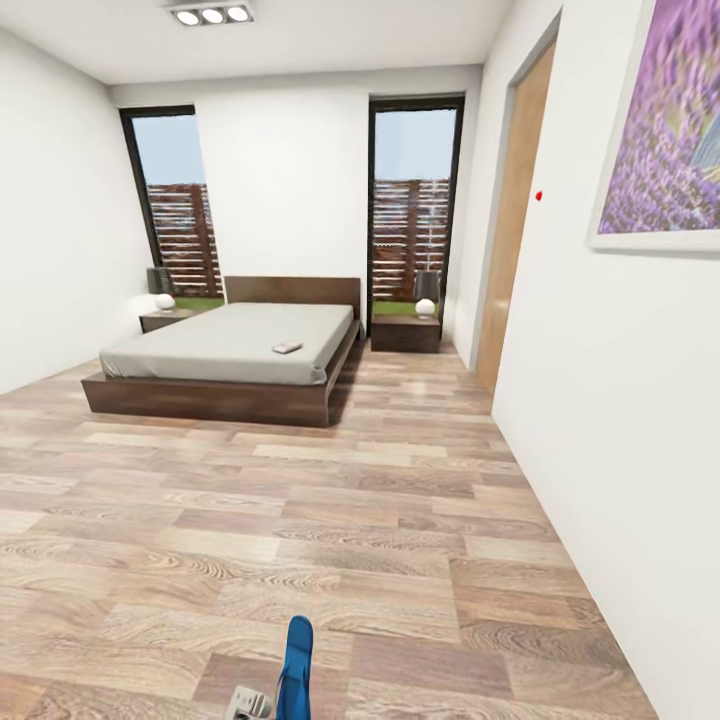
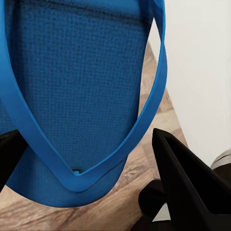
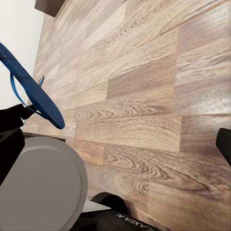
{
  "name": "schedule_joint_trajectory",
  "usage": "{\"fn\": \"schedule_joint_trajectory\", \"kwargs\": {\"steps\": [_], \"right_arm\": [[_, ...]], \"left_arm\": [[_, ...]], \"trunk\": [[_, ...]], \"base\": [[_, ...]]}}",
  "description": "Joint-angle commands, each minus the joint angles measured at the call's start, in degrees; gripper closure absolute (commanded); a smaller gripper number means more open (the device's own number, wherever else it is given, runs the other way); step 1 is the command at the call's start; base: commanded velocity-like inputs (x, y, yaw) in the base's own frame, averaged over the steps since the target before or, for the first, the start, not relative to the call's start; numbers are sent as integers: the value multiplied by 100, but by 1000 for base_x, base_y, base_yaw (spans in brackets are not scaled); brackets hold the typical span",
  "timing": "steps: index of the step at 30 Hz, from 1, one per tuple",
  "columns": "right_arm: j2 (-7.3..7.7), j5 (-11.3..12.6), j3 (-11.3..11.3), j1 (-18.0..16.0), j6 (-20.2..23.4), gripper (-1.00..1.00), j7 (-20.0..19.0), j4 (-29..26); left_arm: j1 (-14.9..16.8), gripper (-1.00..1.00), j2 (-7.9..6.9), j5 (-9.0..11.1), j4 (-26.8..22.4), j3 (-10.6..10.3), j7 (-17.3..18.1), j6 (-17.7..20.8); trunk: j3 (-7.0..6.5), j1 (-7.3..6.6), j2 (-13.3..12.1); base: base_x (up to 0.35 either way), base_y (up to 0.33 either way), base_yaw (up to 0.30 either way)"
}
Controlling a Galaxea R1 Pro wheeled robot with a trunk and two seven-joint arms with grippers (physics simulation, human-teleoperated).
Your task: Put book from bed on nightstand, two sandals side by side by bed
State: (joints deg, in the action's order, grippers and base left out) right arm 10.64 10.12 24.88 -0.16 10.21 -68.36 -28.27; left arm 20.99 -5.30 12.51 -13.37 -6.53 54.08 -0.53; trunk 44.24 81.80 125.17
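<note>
A bright-blue sandal [image 1: 295, 665] stands upright in the air at the bottom of the head view, with my left gripper [image 1: 262, 706] just below it. In the left wrist view the sandal [image 2: 82, 86] and its thong strap lie between the two black fingers [image 2: 183, 183], so my left gripper [image 2: 85, 137] is shut on it. My right gripper [image 3: 115, 144] is open over bare floor, and the sandal [image 3: 33, 94] shows edge-on beside it. Far across the room is the bed [image 1: 215, 395], with the book [image 1: 287, 347] on its grey mattress. A nightstand [image 1: 405, 333] stands on each side, the other one [image 1: 165, 320] at the far left.
Wide wood-plank floor [image 1: 330, 520] stretches between me and the bed. A white wall with a purple picture [image 1: 665, 130] runs close along the right, with a wooden door [image 1: 510, 220] further on. Each nightstand carries a lamp [image 1: 427, 290].
</note>
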Motion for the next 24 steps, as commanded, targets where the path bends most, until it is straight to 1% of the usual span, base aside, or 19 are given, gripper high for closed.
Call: {"fn": "schedule_joint_trajectory", "kwargs": {"steps": [1, 24], "right_arm": [[-3, 25, 8, -2, 60, -100, -19, 0], [25, 25, 8, -2, 60, -100, -19, -3]], "left_arm": [[3, 100, -5, 41, 0, -50, -29, -26], [4, 100, 3, 35, 1, -50, -29, -27]], "trunk": [[15, -1, 3], [222, -1, 3]], "base": [[0, 0, 0], [0, 0, 0]]}}
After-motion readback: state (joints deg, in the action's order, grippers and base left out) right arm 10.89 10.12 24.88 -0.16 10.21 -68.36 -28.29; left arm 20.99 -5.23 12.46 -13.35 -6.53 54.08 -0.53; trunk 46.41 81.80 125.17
